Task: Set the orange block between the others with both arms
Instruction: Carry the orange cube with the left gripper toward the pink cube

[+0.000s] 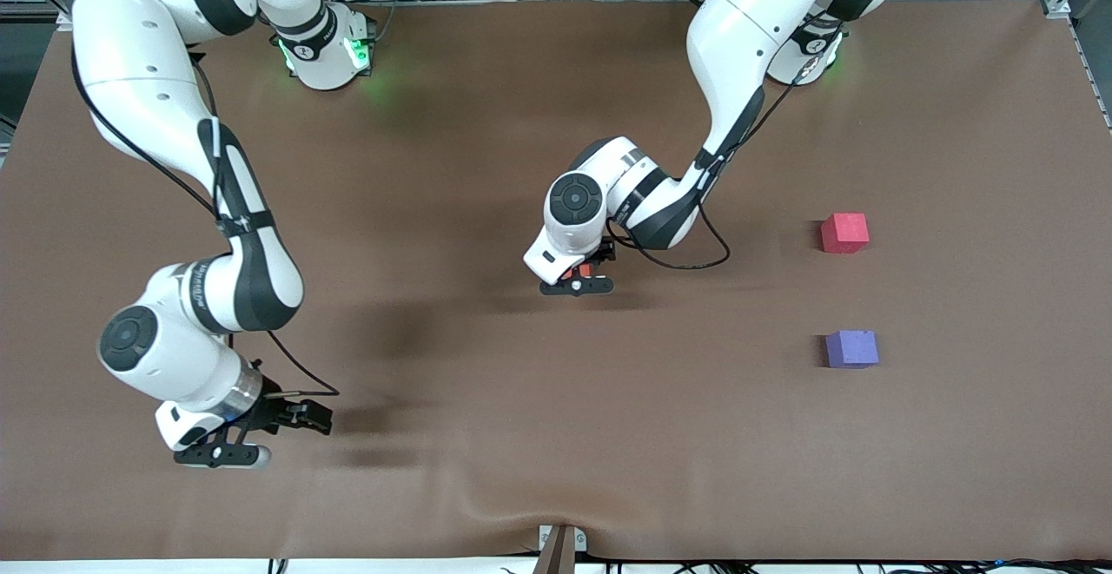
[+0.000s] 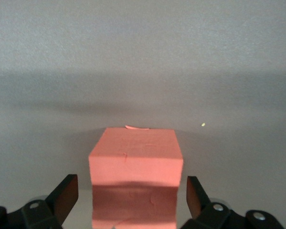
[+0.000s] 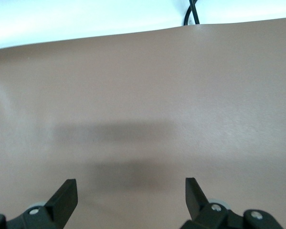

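Observation:
The orange block rests on the brown table near its middle, with only a sliver of the block showing under the left hand. My left gripper is open and straddles the block, a small gap on each side between it and the fingers. The left gripper sits low over the table. The red-pink cube and the purple-blue cube lie toward the left arm's end, the purple one nearer the front camera. My right gripper hangs open and empty over bare table.
The brown mat has a wrinkle near its front edge, by a metal bracket. A black cable hangs past the table edge in the right wrist view.

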`<action>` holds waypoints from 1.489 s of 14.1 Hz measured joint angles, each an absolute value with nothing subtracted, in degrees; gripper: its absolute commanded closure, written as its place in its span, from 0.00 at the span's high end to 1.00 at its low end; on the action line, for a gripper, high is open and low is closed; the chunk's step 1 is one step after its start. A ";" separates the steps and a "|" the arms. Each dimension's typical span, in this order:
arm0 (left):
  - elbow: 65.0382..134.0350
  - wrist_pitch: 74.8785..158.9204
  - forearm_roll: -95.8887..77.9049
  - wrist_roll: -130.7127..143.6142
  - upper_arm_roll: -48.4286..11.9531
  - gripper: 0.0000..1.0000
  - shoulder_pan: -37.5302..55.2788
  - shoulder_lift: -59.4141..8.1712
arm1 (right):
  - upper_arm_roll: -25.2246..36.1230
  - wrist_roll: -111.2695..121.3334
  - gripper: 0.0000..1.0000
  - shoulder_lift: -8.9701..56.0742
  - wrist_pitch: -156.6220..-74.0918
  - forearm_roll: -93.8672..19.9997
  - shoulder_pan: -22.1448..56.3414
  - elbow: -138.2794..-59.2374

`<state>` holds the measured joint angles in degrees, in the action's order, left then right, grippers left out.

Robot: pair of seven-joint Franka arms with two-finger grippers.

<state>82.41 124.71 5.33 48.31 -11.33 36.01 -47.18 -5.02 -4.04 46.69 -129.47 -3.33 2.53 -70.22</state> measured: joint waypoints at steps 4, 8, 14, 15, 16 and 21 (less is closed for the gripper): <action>82.34 125.50 5.60 45.07 -11.29 0.43 35.99 -47.93 | -5.02 0.54 1.00 38.78 -119.88 -3.33 0.33 -73.42; 82.07 125.59 5.63 43.35 -11.26 0.01 35.95 -47.96 | -4.96 2.92 1.00 26.67 -108.72 -3.31 -1.90 -79.68; 80.59 121.66 5.67 43.15 -10.88 0.00 32.61 -46.00 | -1.64 5.44 1.00 13.59 -92.43 -2.88 -4.27 -82.02; 80.49 118.39 5.67 42.28 -10.90 0.00 30.69 -44.35 | -1.23 5.49 1.00 11.61 -90.19 -2.85 -4.29 -82.27; 80.75 115.37 5.69 41.02 -10.92 0.00 28.57 -42.33 | -1.09 5.49 1.00 9.76 -88.20 -2.75 -4.28 -82.42; 93.52 111.74 6.12 21.92 -10.80 0.03 13.26 -30.01 | -0.41 5.37 1.00 2.28 -82.00 -1.04 -4.28 -84.79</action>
